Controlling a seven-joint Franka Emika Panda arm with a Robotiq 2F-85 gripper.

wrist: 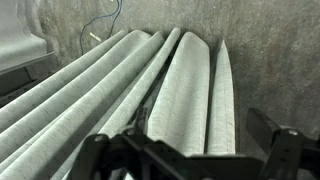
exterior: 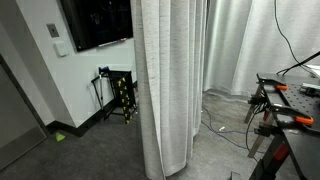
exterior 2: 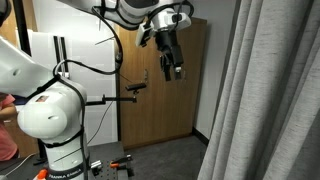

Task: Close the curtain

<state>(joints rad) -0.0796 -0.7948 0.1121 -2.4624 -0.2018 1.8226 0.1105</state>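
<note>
A pale grey pleated curtain (exterior: 168, 80) hangs from the ceiling to the floor in an exterior view, and it fills the right side of an exterior view (exterior 2: 265, 100). My gripper (exterior 2: 173, 60) is held high in the air, to the left of the curtain and apart from it, with its fingers pointing down. In the wrist view the curtain's folds (wrist: 185, 90) run across the picture in front of the open, empty gripper (wrist: 190, 150). Its two dark fingers stand wide apart at the bottom edge.
The white robot base (exterior 2: 45, 110) stands at the left before a wooden door (exterior 2: 160, 100). A wall-mounted screen (exterior: 95, 22), a small dark stand (exterior: 120, 95) and a workbench with tools (exterior: 290, 100) are also there. Cables lie on the carpet (exterior: 225, 125).
</note>
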